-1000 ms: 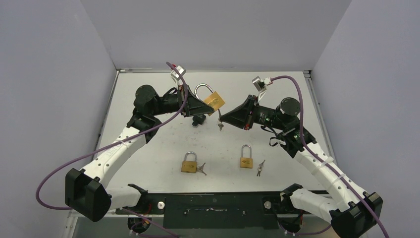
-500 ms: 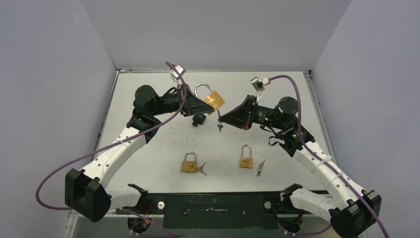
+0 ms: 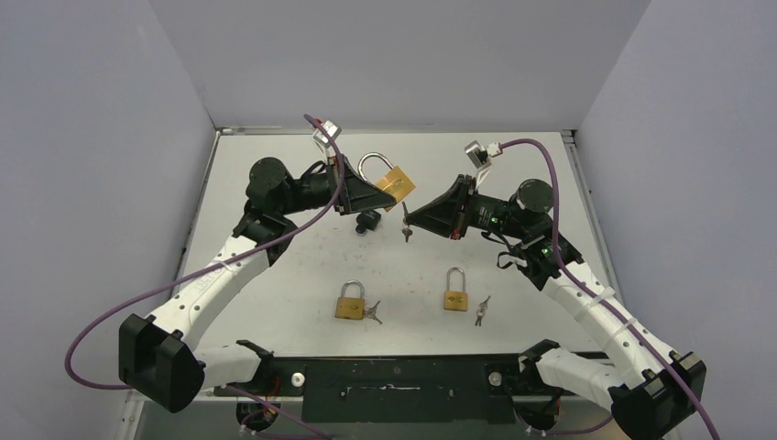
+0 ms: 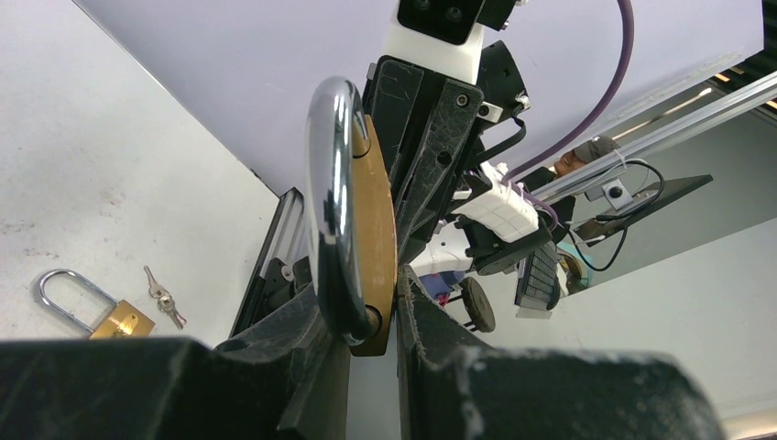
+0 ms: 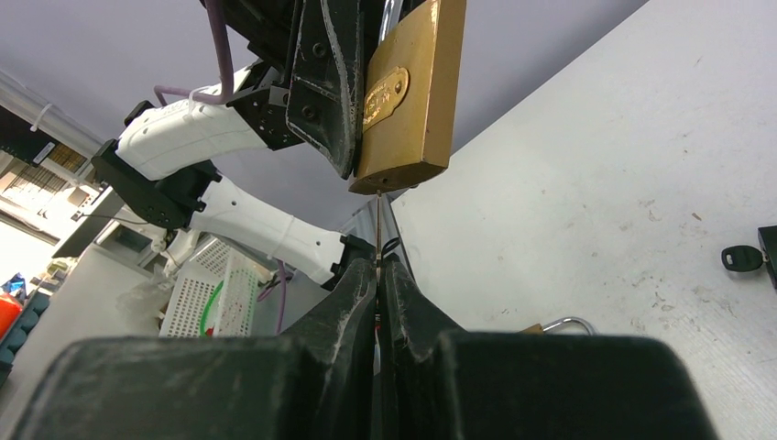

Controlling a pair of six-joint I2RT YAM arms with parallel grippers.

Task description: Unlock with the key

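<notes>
My left gripper is shut on a brass padlock and holds it in the air over the far middle of the table, steel shackle closed. In the left wrist view the brass body is pinched between the pads. My right gripper is shut on a thin key just right of the padlock. The key's blade points up and stops just short of the padlock's bottom face. A second small key dangles below.
Two more brass padlocks lie on the near half of the white table, each with small keys beside it. A black-headed key lies under the held padlock. Grey walls enclose the table on three sides.
Almost nothing: the held padlock and the key have barely moved. Both grips are unchanged.
</notes>
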